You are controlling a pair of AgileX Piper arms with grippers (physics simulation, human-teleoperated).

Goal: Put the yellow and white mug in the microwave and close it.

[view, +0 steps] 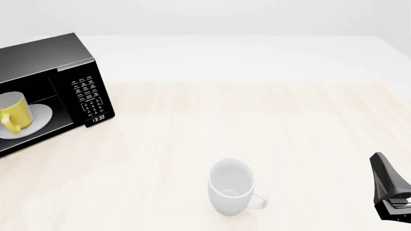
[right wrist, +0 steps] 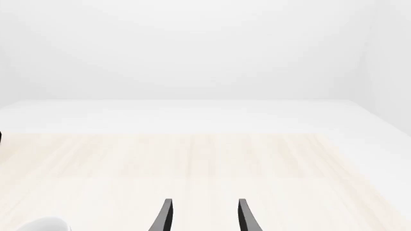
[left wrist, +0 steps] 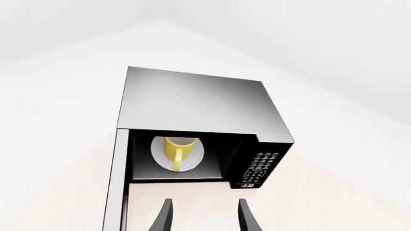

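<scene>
Yellow and white mug sits inside open microwave.

The only readable marking is on the microwave: the small digital display, at the foot of the control panel to the right of the open cavity, shows 13:33 in white digits in the front view. Above the display, the keypad carries rows of white lettering, too small to read. In the left wrist view the display and keypad are blurred.
</scene>
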